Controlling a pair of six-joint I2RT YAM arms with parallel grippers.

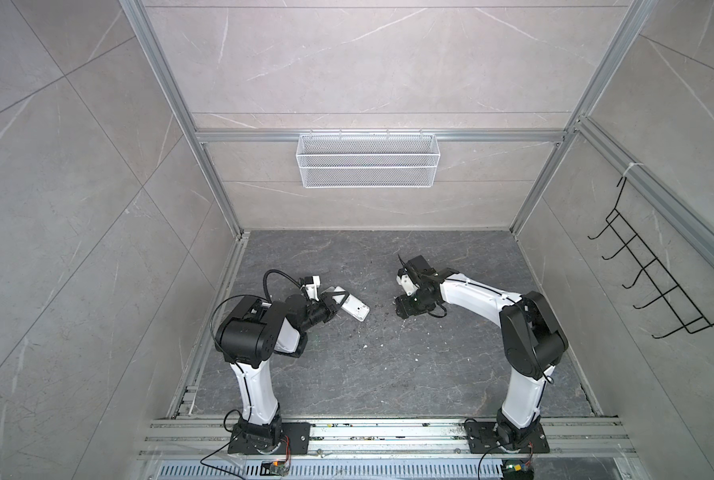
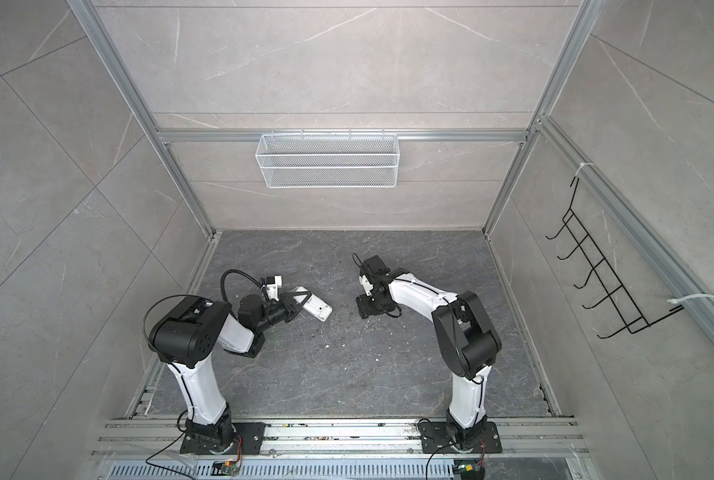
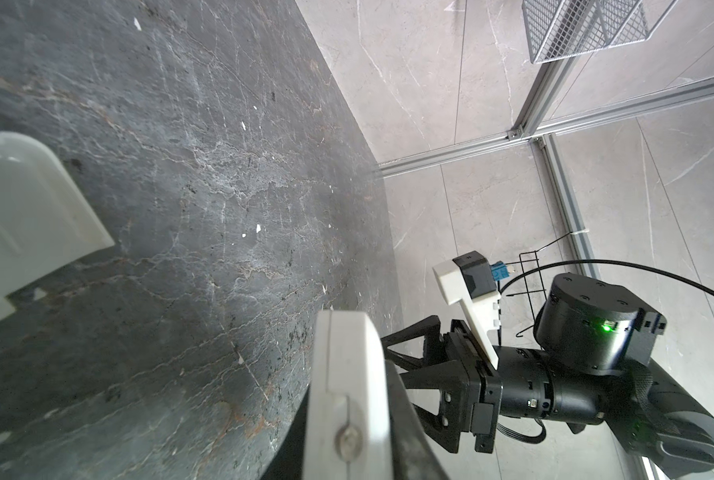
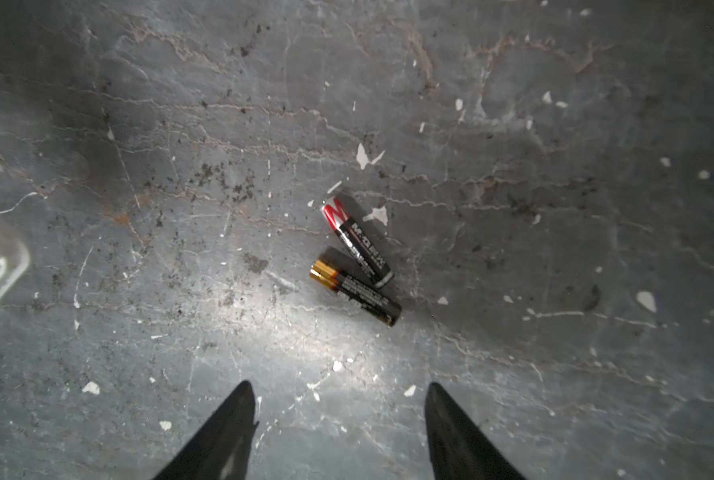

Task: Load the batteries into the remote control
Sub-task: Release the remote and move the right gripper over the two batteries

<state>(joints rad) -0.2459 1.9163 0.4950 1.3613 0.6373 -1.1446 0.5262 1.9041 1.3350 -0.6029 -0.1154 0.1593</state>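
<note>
The white remote control [image 1: 357,311] [image 2: 320,309] lies tilted near the floor at centre left, and my left gripper [image 1: 341,301] [image 2: 301,301] is shut on it. In the left wrist view the remote control [image 3: 347,374] shows edge-on, clamped between the dark fingers [image 3: 407,419]. In the right wrist view two batteries rest on the floor, touching in a V: one with a red and silver end [image 4: 357,241], one with a gold end [image 4: 355,291]. My right gripper [image 4: 338,388] [image 1: 402,312] hovers over them, open and holding nothing. The batteries cannot be made out in the top views.
A white plastic piece with a tab [image 3: 27,220] lies on the dark stone floor [image 1: 388,374] beside the held remote. White chips and dark specks litter the floor. A wire basket [image 1: 367,160] hangs on the back wall, and a black hook rack [image 1: 658,282] on the right wall.
</note>
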